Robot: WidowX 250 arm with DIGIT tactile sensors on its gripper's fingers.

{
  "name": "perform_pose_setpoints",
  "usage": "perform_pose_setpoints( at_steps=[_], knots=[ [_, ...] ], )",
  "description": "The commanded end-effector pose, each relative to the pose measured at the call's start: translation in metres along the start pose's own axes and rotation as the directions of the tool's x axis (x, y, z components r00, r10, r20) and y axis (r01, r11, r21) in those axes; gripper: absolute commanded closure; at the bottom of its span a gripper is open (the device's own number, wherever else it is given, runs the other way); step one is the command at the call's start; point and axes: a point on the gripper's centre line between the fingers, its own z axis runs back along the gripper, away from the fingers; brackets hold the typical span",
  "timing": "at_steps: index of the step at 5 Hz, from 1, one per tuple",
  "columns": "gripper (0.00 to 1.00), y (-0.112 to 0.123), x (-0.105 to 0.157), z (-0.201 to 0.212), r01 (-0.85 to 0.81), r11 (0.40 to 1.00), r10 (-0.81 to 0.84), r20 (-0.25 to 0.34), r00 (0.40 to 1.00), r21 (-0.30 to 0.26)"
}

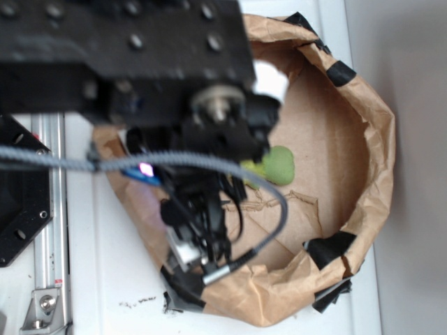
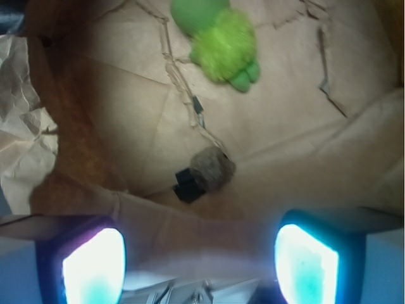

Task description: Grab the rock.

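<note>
The rock (image 2: 213,169), a small rough grey-brown lump, lies on the brown paper floor in the middle of the wrist view. My gripper (image 2: 200,265) is open, and its two glowing pads (image 2: 95,266) stand wide apart at the bottom of that view. The rock is ahead of them, nearly centred between them, with a fold of paper in between. Nothing is between the pads. In the exterior view the black arm (image 1: 174,84) hangs over the paper basin and hides the rock.
A fuzzy green plush toy (image 2: 221,39) (image 1: 276,166) lies beyond the rock. A small black piece (image 2: 188,185) touches the rock's near-left side. Crumpled brown paper walls (image 1: 374,139) with black tape patches (image 1: 328,248) ring the area. A metal rail (image 1: 45,209) runs along the left.
</note>
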Motion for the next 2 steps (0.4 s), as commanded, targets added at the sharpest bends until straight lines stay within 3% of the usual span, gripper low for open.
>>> perform_pose_setpoints(
  at_steps=[1, 2],
  knots=[
    [0.00, 0.016, 0.041, -0.002, -0.185, 0.982, 0.187, 0.042, 0.981, -0.034],
    [0.00, 0.006, 0.021, -0.042, -0.113, 0.993, 0.114, -0.036, 0.993, 0.018]
  ],
)
